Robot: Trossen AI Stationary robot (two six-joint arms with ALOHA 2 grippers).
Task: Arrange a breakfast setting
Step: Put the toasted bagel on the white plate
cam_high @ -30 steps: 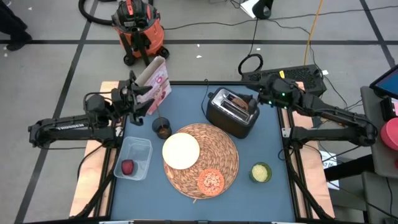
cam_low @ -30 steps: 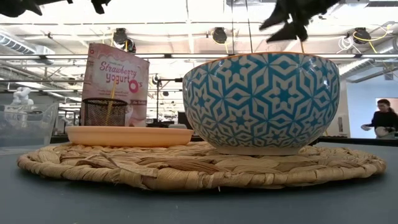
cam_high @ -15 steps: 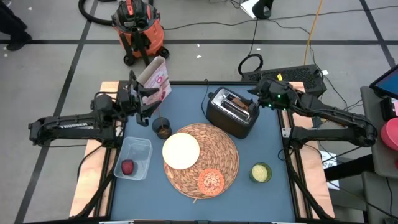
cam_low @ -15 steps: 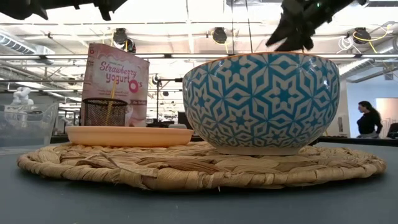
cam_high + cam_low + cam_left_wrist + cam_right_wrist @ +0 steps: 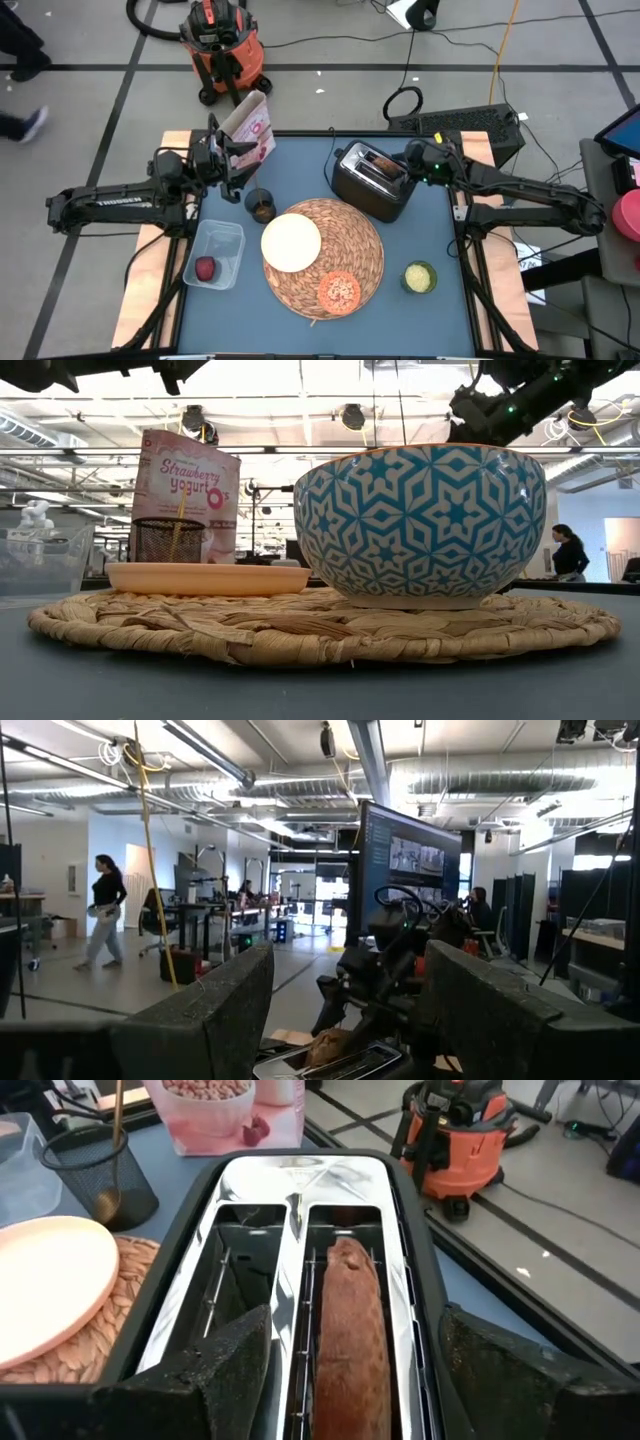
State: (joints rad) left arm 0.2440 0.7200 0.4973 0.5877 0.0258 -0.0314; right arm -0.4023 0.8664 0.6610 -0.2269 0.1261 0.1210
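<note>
The round woven placemat [image 5: 345,250] lies mid-table and bears the cream plate [image 5: 291,243] and the small orange dish [image 5: 339,291]. A dark mesh cup [image 5: 260,205] stands at its far left with the wooden spoon [image 5: 117,1135] upright in it. At the far-left corner stands the pink-white cereal box [image 5: 252,128]. The dark-red fruit [image 5: 205,268] lies in the clear tub [image 5: 214,253]. My left gripper [image 5: 234,162] hangs open beside the box, holding nothing. My right gripper [image 5: 350,1365] is open just above the toaster [image 5: 372,180], a finger on either side of its slots.
A slice of toast [image 5: 350,1340] stands in one toaster slot. A small green-yellow cup [image 5: 419,277] sits near the table's right edge. An orange shop vacuum [image 5: 222,48] stands on the floor beyond the far edge. People walk in the room behind.
My right gripper has come down toward the toaster and tipped forward, moving a little toward the table's left; its fingers stay open. The toaster and the breakfast things have kept still.
</note>
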